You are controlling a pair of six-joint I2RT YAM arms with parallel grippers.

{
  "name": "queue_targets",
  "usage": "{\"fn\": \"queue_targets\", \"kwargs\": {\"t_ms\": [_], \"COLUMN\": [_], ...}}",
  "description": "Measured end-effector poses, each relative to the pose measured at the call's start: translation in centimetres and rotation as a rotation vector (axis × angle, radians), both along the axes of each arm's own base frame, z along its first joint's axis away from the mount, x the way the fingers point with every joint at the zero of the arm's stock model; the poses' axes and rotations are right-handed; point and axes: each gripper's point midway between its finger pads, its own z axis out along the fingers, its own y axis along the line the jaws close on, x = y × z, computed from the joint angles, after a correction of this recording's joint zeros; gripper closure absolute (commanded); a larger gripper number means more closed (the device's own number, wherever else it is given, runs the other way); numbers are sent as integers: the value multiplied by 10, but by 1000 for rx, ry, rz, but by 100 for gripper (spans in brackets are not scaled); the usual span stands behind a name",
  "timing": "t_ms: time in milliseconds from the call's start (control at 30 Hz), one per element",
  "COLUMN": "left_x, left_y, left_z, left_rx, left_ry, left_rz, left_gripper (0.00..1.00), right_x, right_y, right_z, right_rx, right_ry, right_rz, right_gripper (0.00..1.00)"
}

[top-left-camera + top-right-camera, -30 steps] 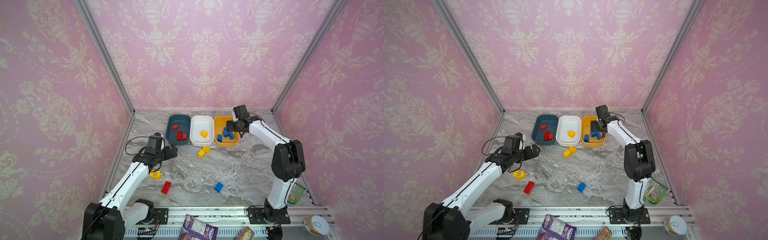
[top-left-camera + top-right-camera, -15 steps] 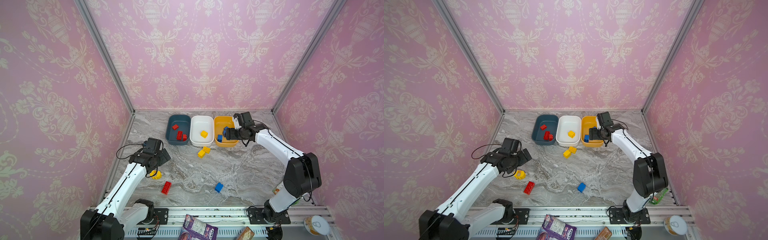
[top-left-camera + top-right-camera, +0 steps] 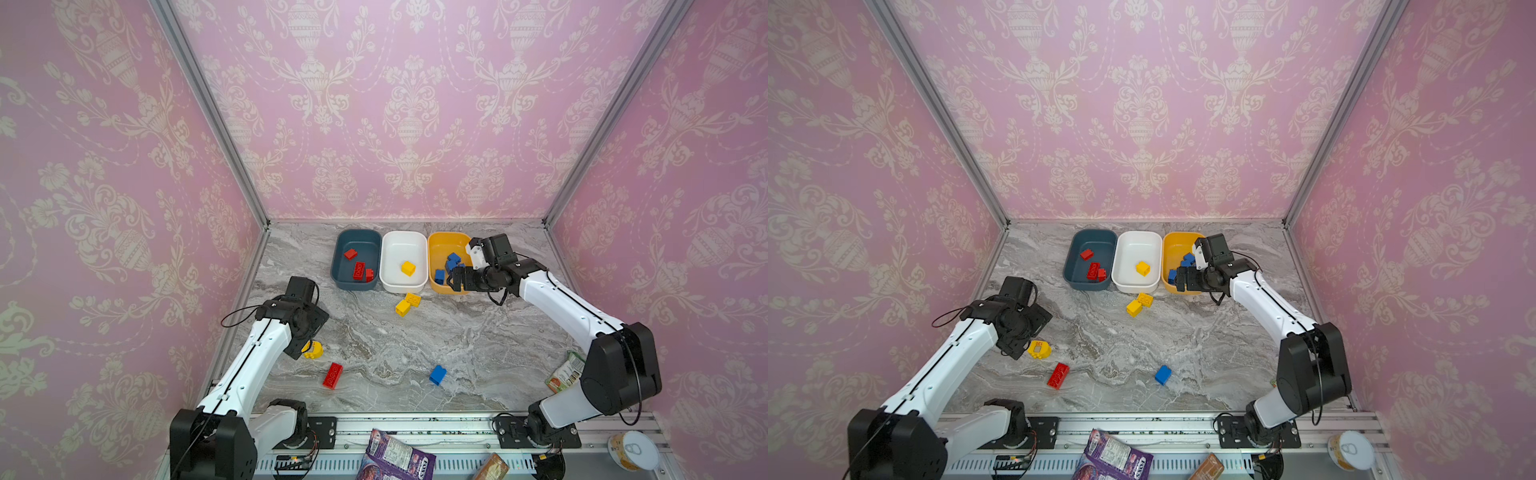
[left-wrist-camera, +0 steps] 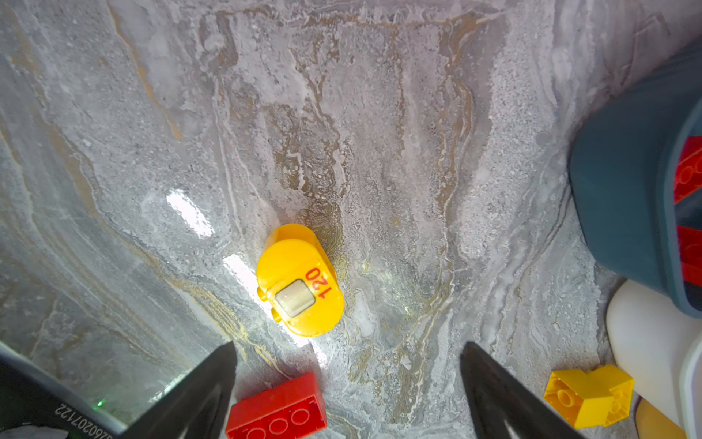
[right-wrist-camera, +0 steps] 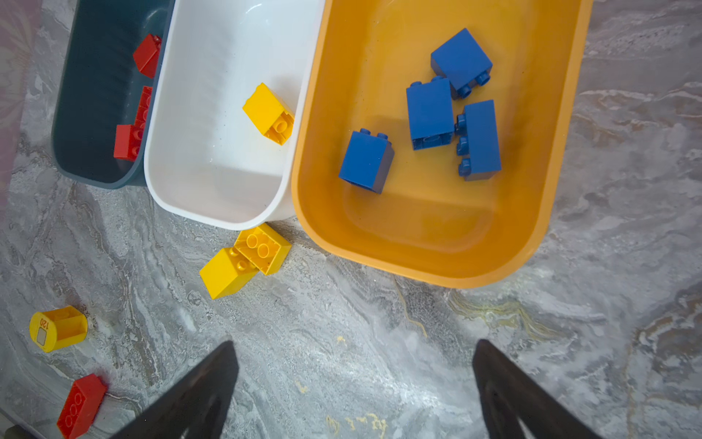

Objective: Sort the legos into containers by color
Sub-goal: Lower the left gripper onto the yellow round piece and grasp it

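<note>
Front rail: snack packets (image 3: 395,457) and a tin can (image 3: 633,450). Not mine to sort.

Nearest on the surface (image 3: 478,345): one red brick (image 3: 333,375), long axis roughly front to back. One blue brick (image 3: 437,375) lies well apart from it.

Just behind the red brick: the round yellow piece (image 4: 300,281). My left jaws hang just beside it, spread wide, nothing between them. The piece lies just ahead of the tips, off the middle of the gap and nearer one tip. It seems to rest on its side. The flat face printed "120" is turned toward my wrist, and the stubby body points away from the jaws. The left arm is by far the nearer. I judge this needs a short reach forward, then a close across the curved sides. It may roll.

Mid-surface: two yellow bricks (image 5: 245,260), touching each other, just in front of the white tub (image 5: 212,171).

Far:
- teal tub (image 5: 87,114) holds three red bricks (image 3: 359,269)
- white tub holds one yellow brick (image 5: 269,113)
- yellow-orange tub (image 5: 418,235) holds four blue bricks (image 5: 431,114)

My right jaws hover at that last tub's front rim, spread, empty.
</note>
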Motion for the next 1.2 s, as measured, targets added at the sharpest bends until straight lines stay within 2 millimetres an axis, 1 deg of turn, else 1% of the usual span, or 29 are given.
{"fn": "queue_targets", "kwargs": {"t_ms": [200,300,467,633,833,967,1067,1200], "left_x": [-12,-17,-26,-23,-14,-9,-10,-11], "left_y": [-1,1,5,7,10,11,10,10], "left_z": [-28,-38,-51,-60,-66,-73,-79,-81], "left_rx": [-30,-35,-41,-46,-49,-52,-53,-52], "left_ry": [89,113,136,138,123,121,139,147], "left_rz": [67,101,145,166,187,196,197,197], "left_gripper": [8,9,9,11,17,21,25,31], "right_x": [-13,-18,-20,-20,-21,-24,-24,-24], "right_y": [0,-1,0,0,-1,-2,-2,-2], "right_z": [-12,-18,-12,-10,-10,-11,-11,-11], "right_rx": [6,8,18,23,27,28,28,28], "right_ry": [39,57,46,42,47,52,51,52], "right_rz": [10,11,13,8,-1,-4,-4,-4], "right_gripper": [0,0,0,0,0,0,0,0]}}
